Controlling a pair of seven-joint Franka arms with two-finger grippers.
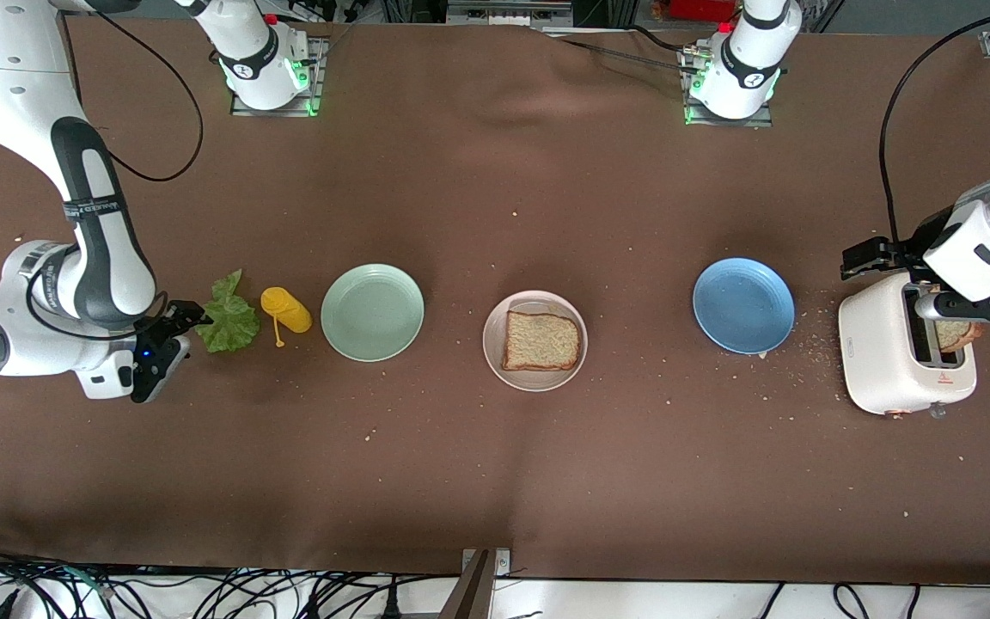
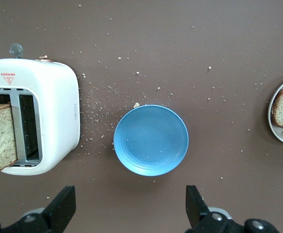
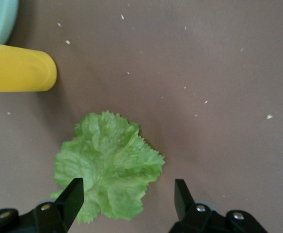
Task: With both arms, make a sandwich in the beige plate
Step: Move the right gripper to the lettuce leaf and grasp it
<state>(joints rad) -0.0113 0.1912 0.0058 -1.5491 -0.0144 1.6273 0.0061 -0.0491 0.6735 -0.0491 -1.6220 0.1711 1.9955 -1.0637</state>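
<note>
- Front view: one bread slice (image 1: 543, 341) already lies flat in the beige plate (image 1: 495, 321) at mid-table, so lettuce looks like the next layer. The lettuce leaf (image 1: 228, 319) lies on the cloth toward the right arm's end, just beside the yellow bottle (image 1: 286, 310), with the mint-green plate (image 1: 372, 311) next along. The right gripper (image 1: 175, 322) hangs low at the leaf's edge. At the left arm's end, the left gripper (image 1: 916, 268) is over the white toaster (image 1: 906, 354), where the second slice (image 1: 952, 333) stands in a slot; the blue plate (image 1: 743, 305) sits bare.
- Left wrist view: the left gripper (image 2: 130, 206) has its fingers spread wide and empty. The toaster slice (image 2: 0, 138) sits off to one side of them, so the arm needs to line up over the slice before it goes down.
- Right wrist view: the right gripper (image 3: 128, 199) is open, nothing held, one finger (image 3: 73, 196) over the leaf (image 3: 107, 165) and the other over bare cloth. My call: shift to centre the jaws on the leaf, drop straight, pinch a raised fold rather than a flat edge, and keep clear of the bottle (image 3: 18, 68).
</note>
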